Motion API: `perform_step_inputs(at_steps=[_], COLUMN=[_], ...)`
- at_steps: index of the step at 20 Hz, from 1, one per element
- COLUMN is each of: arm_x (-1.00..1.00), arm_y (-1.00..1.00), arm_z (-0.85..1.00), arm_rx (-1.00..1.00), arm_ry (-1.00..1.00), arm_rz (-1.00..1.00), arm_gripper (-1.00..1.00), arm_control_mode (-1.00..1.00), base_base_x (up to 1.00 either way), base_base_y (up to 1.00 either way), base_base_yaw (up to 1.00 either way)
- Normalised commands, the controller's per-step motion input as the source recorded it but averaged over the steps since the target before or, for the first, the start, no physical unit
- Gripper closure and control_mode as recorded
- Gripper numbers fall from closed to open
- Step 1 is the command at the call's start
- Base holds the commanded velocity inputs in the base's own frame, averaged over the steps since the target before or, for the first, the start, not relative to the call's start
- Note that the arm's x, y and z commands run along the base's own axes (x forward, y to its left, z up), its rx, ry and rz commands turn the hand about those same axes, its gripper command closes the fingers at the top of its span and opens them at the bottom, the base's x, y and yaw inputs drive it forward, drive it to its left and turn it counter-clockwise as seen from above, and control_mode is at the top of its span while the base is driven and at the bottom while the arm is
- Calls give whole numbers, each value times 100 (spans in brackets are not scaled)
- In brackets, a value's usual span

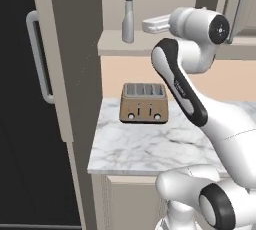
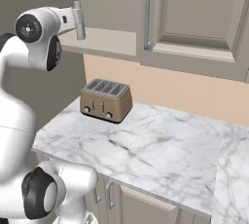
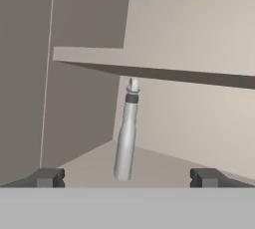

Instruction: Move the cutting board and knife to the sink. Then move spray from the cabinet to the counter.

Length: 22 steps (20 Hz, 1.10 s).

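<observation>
One thing matters most right now: the spray (image 3: 125,138) stands straight ahead of the gripper (image 3: 127,177), in the middle of the gap between its two dark tips. The gripper is wide open and holds nothing. The tips (image 3: 49,177) sit far out to each side, and the bottle is not touching them. It looks a little way off yet, deeper in on the shelf. The spray (image 1: 128,16) stands up tall on the bottom board of the open niche in the cabinet (image 1: 115,49), nearer the left side wall than the right. Its long way runs up and down, with the pale nozzle on top and the fat part at the bottom. In the hand view it leans a tiny bit, but I think that is just the hand being tipped. From the left base view the white hand (image 1: 156,24) reaches in from the right, level with the middle of the bottle. So my guess is that the arm should slide straight forward until the bottle's body is between the tips, then squeeze on the wide lower part. The neck is thin and might slip. Below the niche lies the counter (image 2: 146,145), with a brown toaster (image 2: 106,100) near its back left corner. There is lots of bare marble in front of it to put the spray down.
</observation>
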Motion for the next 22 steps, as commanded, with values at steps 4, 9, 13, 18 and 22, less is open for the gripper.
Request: perform_step_inputs(at_steps=[4, 9, 13, 18, 22], arm_x=[47, 49, 35, 36, 32], arm_y=[5, 12, 2, 0, 2], arm_z=[-1, 0, 0, 0, 0], arm_rx=[0, 0, 0, 0, 0], arm_ry=[1, 1, 1, 2, 1], arm_rz=[0, 0, 0, 0, 0], arm_gripper=[-100, -100, -100, -100, -100], arm_control_mode=[-100, -100, -100, -100, -100], base_base_x=[0, 0, 0, 0, 0], base_base_y=[0, 0, 0, 0, 0], base_base_yaw=[0, 0, 0, 0, 0])
